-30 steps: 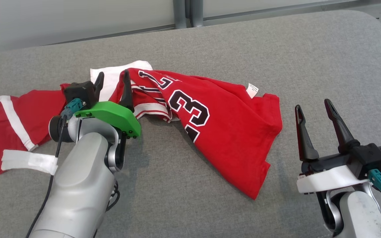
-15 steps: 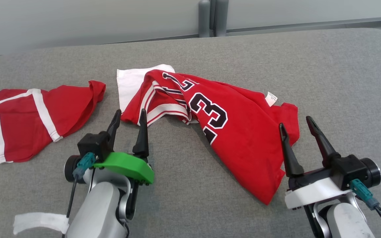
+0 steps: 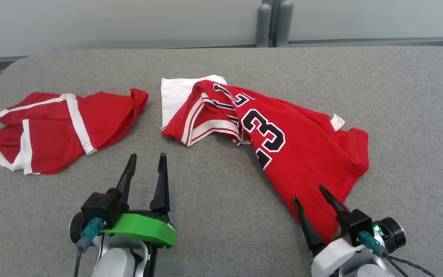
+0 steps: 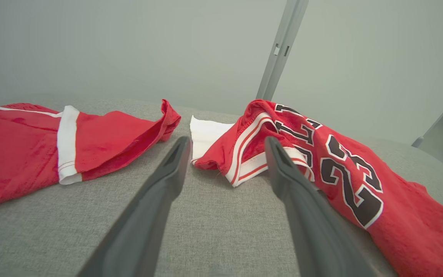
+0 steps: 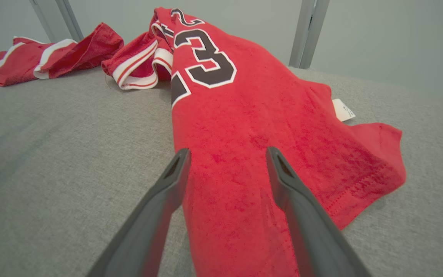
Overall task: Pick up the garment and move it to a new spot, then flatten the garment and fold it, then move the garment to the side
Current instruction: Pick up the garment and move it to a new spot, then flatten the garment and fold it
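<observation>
The garment, a red jersey point(image 3: 302, 154) numbered 23 with white and black trim, lies crumpled across the middle of the grey padded surface point(image 3: 221, 215). It also shows in the left wrist view point(image 4: 340, 173) and the right wrist view point(image 5: 252, 115). My right gripper point(image 3: 307, 192) is open over the jersey's near corner, its fingers either side of the red cloth point(image 5: 227, 151). My left gripper point(image 3: 147, 156) is open and empty, short of the jersey's striped edge point(image 4: 226, 140).
Red shorts with white stripes point(image 3: 60, 127) lie bunched at the left, apart from the jersey. A white piece point(image 3: 175, 96) sticks out at the jersey's far end. Behind the surface stand a pale wall and grey posts point(image 3: 269, 23).
The head camera has shifted. My left gripper has drawn back from the jersey's striped end to the near side. My right gripper has moved over the jersey's near corner. Both stay open.
</observation>
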Available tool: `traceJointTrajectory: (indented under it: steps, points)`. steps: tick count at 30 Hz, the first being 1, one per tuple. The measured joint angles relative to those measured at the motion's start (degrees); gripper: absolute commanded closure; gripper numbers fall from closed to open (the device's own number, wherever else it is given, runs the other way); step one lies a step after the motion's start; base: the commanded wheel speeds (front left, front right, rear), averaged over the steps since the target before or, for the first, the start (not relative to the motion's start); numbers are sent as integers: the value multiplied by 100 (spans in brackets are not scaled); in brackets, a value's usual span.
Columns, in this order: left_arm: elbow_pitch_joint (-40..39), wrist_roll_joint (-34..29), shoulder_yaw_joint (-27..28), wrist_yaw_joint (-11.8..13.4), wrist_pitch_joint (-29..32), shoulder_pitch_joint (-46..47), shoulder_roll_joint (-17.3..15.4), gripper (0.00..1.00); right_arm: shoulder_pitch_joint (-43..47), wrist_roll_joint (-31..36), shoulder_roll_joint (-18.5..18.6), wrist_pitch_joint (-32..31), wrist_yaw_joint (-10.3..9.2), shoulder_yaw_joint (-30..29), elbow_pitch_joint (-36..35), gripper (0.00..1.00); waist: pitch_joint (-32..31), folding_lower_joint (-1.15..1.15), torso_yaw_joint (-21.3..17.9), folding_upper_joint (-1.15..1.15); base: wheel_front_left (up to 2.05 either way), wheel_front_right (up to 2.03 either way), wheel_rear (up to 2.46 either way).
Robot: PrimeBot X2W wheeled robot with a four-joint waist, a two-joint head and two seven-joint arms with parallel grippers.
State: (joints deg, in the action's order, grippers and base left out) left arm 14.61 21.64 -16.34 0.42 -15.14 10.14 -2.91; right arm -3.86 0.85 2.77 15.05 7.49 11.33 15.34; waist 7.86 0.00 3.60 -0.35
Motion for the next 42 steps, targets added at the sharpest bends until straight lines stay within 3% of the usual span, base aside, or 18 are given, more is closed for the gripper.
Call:
traceJointTrajectory:
  steps: [10, 11, 12, 14, 22, 35, 42]
  points:
    - [-248, 225, -114, 113, 1, -159, 3, 0, -470, 391, -1, 1, 0, -81, 1410, 0, 13, 0, 410, 0, 0, 0, 0]
    - [-259, 246, -122, 116, 0, -159, 3, 0, -526, 398, -1, 0, 0, -88, 1486, 36, 20, 0, 427, 0, 0, 0, 0]
    - [-270, 250, -123, 119, 1, -159, 3, 0, -591, 402, -1, 0, 0, -93, 1547, 65, 32, 0, 440, 0, 0, 0, 0]
    - [-288, 252, -130, 132, 0, -159, 3, 0, -714, 406, -1, 0, 0, -133, 1581, 100, 54, 0, 460, 0, 0, 0, 0]
    - [-312, 265, -94, 169, 0, -184, 4, 0, -831, 276, 1, 1, 0, -83, 862, 100, 65, 0, 375, 0, 0, 0, 0]
    - [-300, 290, -111, 164, 0, -297, 5, 0, -605, 125, -2, 0, 0, 716, -915, 100, -144, 0, 28, 0, 0, 0, 0]
    - [-320, 297, -207, 162, 1, -352, 5, 0, -464, -23, 0, -144, 0, 404, -938, 100, -172, 0, -101, 0, 0, 0, 0]
